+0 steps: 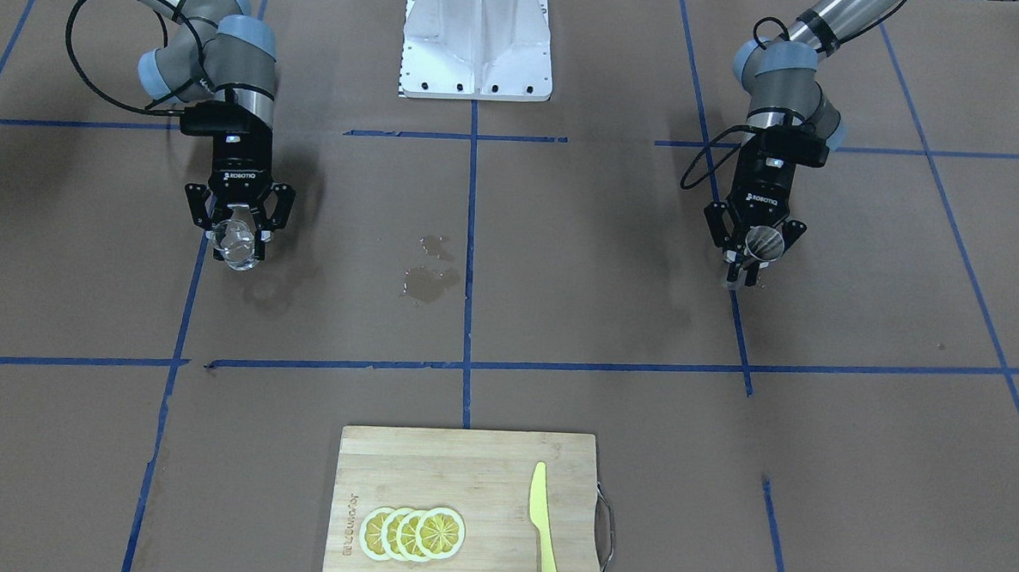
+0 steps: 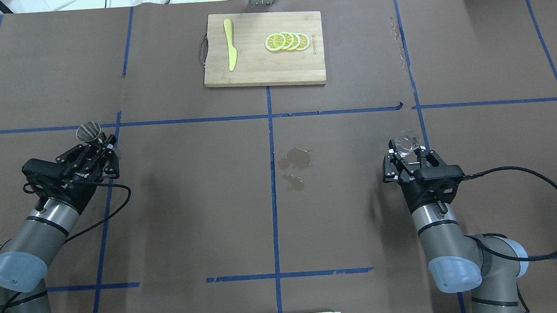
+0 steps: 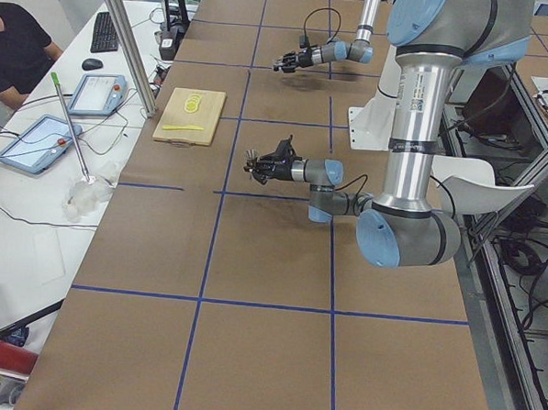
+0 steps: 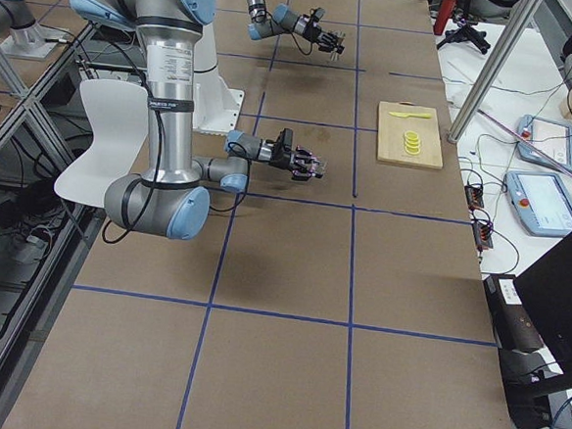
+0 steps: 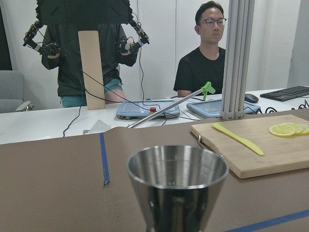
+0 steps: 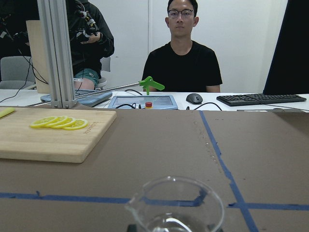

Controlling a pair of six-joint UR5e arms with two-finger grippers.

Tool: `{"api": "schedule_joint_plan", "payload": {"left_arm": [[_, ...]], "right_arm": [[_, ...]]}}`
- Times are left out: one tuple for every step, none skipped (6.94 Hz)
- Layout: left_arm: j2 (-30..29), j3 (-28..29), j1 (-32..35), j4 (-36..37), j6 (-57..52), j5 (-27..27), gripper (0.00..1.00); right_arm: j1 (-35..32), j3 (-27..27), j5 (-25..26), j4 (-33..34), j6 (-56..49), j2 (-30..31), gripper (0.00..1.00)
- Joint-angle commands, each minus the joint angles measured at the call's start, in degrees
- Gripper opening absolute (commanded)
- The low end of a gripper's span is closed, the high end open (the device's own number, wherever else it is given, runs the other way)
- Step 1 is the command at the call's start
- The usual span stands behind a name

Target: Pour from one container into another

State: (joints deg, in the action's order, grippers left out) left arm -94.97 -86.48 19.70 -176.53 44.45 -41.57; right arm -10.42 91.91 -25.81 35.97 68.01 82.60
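Overhead exterior, left pincer (image 2: 102, 146) gripping jigger (image 2: 88, 132), right pincer (image 2: 409, 151) gripping beaker (image 2: 407, 142)

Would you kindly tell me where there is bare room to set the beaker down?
Bare paper lies between the wet patch and the right gripper holding the beaker, and likewise towards the left gripper holding the jigger. The cutting board is crowded with knife and lemon slices.

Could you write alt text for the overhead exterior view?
The left gripper holds a steel jigger and the right gripper a glass beaker, far apart over a brown table. Wet spots lie between them; beyond, a cutting board carries lemon slices and a yellow knife.
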Motion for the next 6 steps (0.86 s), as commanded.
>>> {"api": "schedule_joint_plan", "payload": {"left_arm": [[-2.75,-0.09,-0.28,0.49,-0.16,-0.26,0.0],[-5.98,0.09,-0.36,0.92,-1.29,-1.22,0.0],[-7.67,0.0,-0.37,1.02,-7.65,-2.97,0.0],[-9.34,0.09,-0.45,1.02,-12.24,-5.42,0.0],[-11.44,0.18,-0.71,1.1,-15.68,-7.62,0.0],[-12.08,0.44,-0.89,1.02,-18.76,-11.3,0.0]], "right_arm": [[0.05,0.03,-0.03,1.29,-4.71,-6.46,0.0],[-0.03,0.11,-0.03,3.3,-6.46,-10.41,0.0],[0.23,1.77,-0.11,3.84,-8.14,-10.88,0.0],[0.23,4.57,-1.07,6.81,-9.89,-12.02,0.0],[0.23,8.16,-2.65,12.32,-10.0,-12.81,0.0],[0.58,12.37,-4.23,18.03,-10.61,-12.99,0.0]]}}
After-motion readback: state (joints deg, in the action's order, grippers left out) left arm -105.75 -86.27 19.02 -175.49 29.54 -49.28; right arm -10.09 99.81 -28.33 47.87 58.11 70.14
